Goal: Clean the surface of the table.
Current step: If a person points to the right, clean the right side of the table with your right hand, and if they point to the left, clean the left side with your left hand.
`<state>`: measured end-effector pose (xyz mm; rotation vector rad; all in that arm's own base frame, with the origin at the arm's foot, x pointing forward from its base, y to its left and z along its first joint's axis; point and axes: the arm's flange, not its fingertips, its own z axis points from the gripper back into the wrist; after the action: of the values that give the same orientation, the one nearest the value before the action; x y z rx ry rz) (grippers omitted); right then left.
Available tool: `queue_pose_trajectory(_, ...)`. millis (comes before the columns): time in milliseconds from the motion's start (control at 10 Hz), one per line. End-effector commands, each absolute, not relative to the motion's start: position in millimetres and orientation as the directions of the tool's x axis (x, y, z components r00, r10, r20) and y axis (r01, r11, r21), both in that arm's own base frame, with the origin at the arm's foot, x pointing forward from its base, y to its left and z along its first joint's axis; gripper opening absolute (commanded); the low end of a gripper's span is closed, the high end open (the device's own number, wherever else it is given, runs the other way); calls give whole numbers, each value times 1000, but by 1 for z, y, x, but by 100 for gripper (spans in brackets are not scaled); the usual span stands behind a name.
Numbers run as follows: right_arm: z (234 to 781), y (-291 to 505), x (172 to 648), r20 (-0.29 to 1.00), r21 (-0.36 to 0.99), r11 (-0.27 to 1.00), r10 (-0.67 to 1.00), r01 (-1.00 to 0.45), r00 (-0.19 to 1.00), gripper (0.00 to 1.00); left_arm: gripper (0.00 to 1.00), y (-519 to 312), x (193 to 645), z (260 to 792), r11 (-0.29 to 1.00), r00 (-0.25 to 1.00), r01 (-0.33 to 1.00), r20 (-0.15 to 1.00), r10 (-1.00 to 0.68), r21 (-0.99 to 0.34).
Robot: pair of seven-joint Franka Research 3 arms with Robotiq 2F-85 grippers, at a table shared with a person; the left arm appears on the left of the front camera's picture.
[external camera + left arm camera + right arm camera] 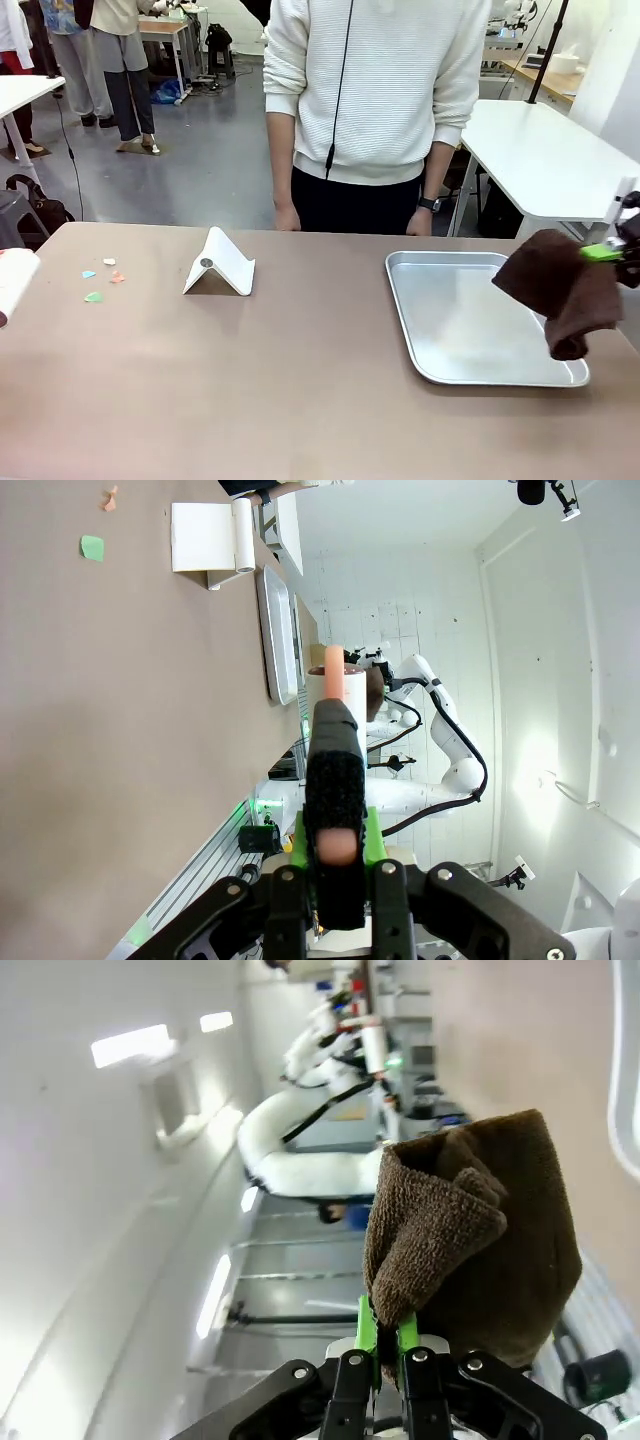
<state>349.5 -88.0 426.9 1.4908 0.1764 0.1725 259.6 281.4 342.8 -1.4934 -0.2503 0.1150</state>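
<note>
Pinches a brown terry cloth [560, 290] in the right gripper [605, 253], green pads [367, 1332] shut tight on one fold. Lets the rest hang free above the near right corner of the metal tray [400, 300], apparently as a ready wiping pad. Clamps a white roller [313, 695], seemingly a lint roller, by its pinkish handle in the left gripper [336, 830], fingers closed firmly on it. Holds that roll at the left edge of the table [300, 400], probably to lift small debris; cannot tell whether it touches. Faces the table itself as the taupe-brown top across the whole foreground, with the person's hands [288, 217] at its far edge, seemingly clear of the work. Leaves the paper scraps [93, 296] loose at far left, near the roller, and a white folded stand [220, 265] upright between scraps and tray.

Counts four scraps (green, blue, pinkish, white), one stand, one tray, one cloth, one roller, two hands.
</note>
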Motion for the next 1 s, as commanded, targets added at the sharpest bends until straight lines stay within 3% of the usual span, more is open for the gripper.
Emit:
queue_pose_trajectory(0,436,-110,335,-27,999,22,115,24,993,8,0,280,258,346,80,970,80,96,223,-994)
queue_pose_trajectory(500,406,-167,329,-34,998,-63,-40,31,999,8,0,280,258,346,80,970,80,96,223,-994)
queue_pose_trajectory(800,396,-166,344,-30,999,21,-188,35,982,8,0,280,258,346,80,970,80,96,223,-994)
queue_pose_trajectory(900,395,-173,331,-59,998,-36,-76,56,995,8,0,280,258,346,80,970,80,96,223,-994)
